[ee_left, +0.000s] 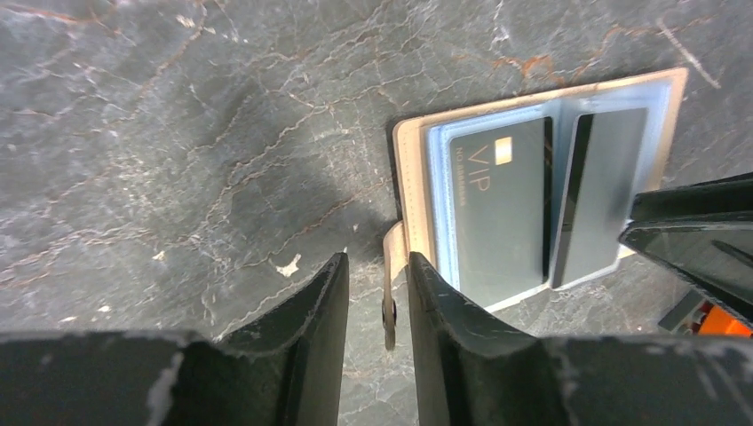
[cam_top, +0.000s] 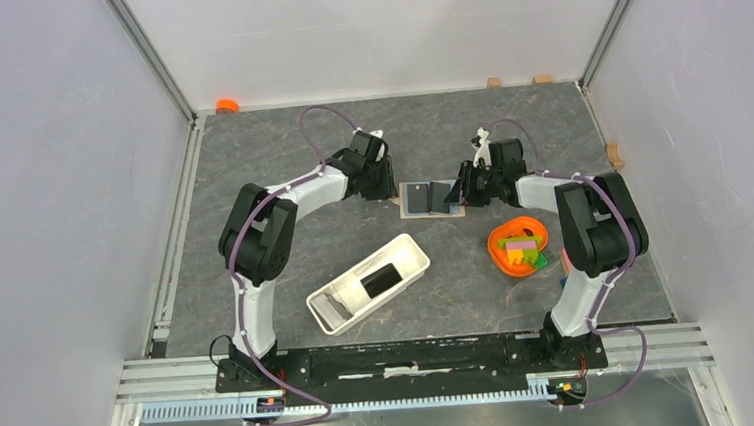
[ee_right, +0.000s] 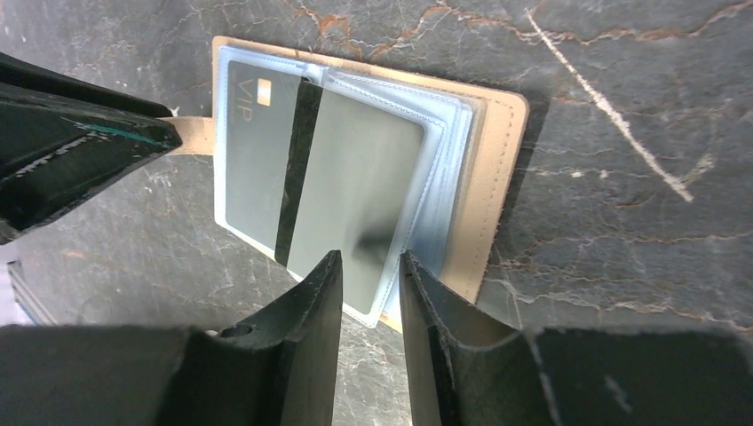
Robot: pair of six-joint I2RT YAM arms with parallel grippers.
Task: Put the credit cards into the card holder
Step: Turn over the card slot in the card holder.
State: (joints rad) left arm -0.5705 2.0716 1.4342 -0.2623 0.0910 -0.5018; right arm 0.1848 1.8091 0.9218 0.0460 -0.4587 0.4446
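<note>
The card holder I see is a tan wallet (cam_top: 430, 199) with clear sleeves, lying open at the back middle. A dark card marked VIP (ee_left: 497, 204) sits in its left sleeve, and a grey card with a black stripe (ee_right: 364, 169) lies in the sleeve beside it. Another black card (cam_top: 381, 279) lies in the long white tray (cam_top: 410, 243). My left gripper (ee_left: 377, 262) is narrowly open, with the wallet's tan strap (ee_left: 392, 244) between its fingers, against the right one. My right gripper (ee_right: 368, 257) is narrowly open over the near edge of the striped card's sleeve.
An orange bowl (cam_top: 518, 248) of coloured blocks stands right of the tray, close to the right arm. Small wooden blocks lie along the back and right edges. White walls enclose the table.
</note>
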